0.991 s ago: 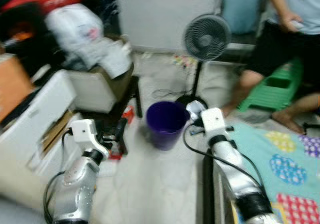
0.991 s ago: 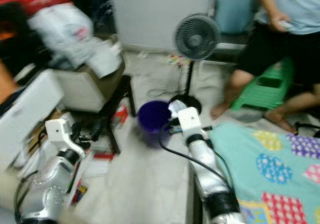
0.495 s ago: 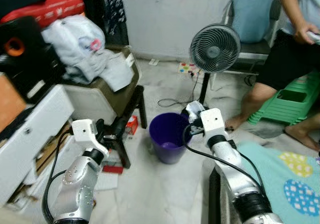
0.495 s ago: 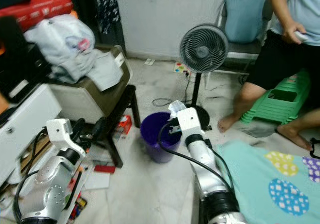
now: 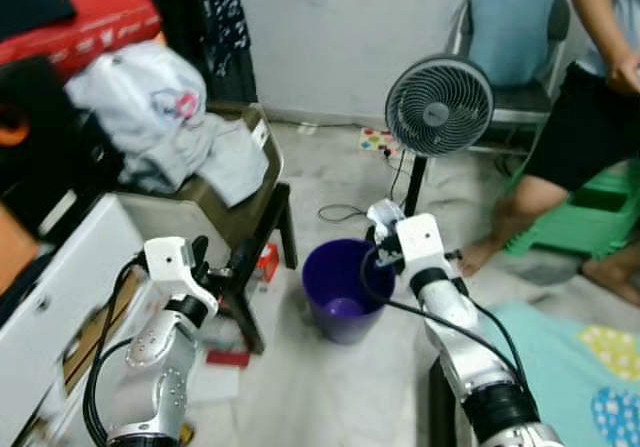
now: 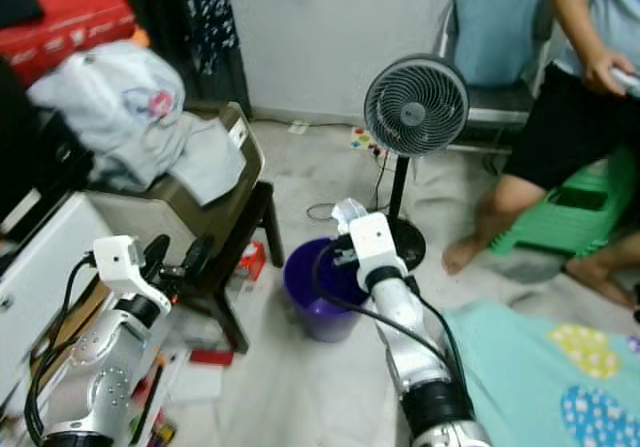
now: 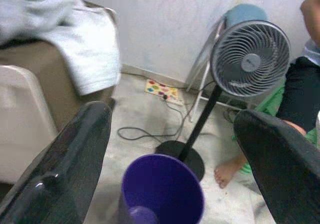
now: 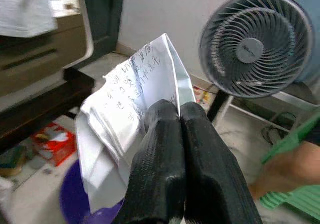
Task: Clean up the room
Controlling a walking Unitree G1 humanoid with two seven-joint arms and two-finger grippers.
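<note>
Right claw (image 8: 177, 134) has its two black fingers pinched tight on a crumpled sheet of paper (image 8: 127, 119) with handwriting on it, held up short of the purple bin (image 5: 345, 287) on the floor. Left claw (image 7: 170, 149) is spread wide open with nothing in it, also pointing toward the bin. A standing fan (image 6: 415, 107) is just behind the bin, and a person (image 6: 575, 117) sits off to the right.
</note>
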